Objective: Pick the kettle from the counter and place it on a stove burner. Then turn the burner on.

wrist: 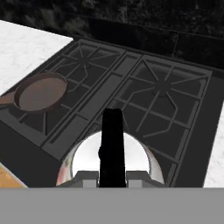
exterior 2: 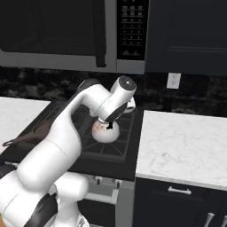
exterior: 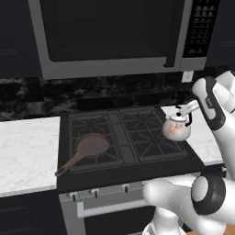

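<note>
Fingers clamped on kettle handle, carried over front right stove burner (pan opposite); setting down, knob left.

Kettle hanging over the stove's right side
The kettle is sitting above the front right stove burner; the frying pan is lying on the front left grate, bench flanking the stove.

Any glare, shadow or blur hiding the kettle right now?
Left base view: kettle sharp, evenly lit, no glare. Right base view: the arm covers its top; the body stays clear. Hand view: the black handle blocks the middle, and the stove beyond looks dim but readable.
</note>
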Controlling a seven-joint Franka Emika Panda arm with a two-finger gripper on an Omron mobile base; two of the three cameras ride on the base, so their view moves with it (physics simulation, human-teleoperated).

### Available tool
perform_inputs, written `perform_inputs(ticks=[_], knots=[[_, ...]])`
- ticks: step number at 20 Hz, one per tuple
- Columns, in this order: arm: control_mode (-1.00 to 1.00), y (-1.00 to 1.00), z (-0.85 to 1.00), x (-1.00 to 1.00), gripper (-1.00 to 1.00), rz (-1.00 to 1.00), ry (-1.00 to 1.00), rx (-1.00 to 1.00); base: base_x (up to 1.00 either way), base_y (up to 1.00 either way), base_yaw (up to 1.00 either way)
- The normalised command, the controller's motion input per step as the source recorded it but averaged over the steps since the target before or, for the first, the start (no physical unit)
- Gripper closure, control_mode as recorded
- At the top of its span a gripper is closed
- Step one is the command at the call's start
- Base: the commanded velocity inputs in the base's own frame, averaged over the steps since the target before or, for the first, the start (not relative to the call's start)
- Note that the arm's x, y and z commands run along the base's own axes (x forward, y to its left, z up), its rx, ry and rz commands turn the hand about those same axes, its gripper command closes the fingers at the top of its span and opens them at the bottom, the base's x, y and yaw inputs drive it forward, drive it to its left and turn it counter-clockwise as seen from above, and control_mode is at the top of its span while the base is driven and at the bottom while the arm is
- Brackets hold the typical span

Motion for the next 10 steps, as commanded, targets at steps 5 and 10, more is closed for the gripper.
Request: perform_inputs(ticks=[5, 10], knots=[[-1.0, 0.45, 0.0, 0.01, 1.0, 0.03, 0.0, 0.0, 0.0, 0.0, 0.0], [-1.0, 0.27, 0.0, 0.12, 1.0, 0.0, 0.0, 0.0, 0.0, 0.0, 0.0]])
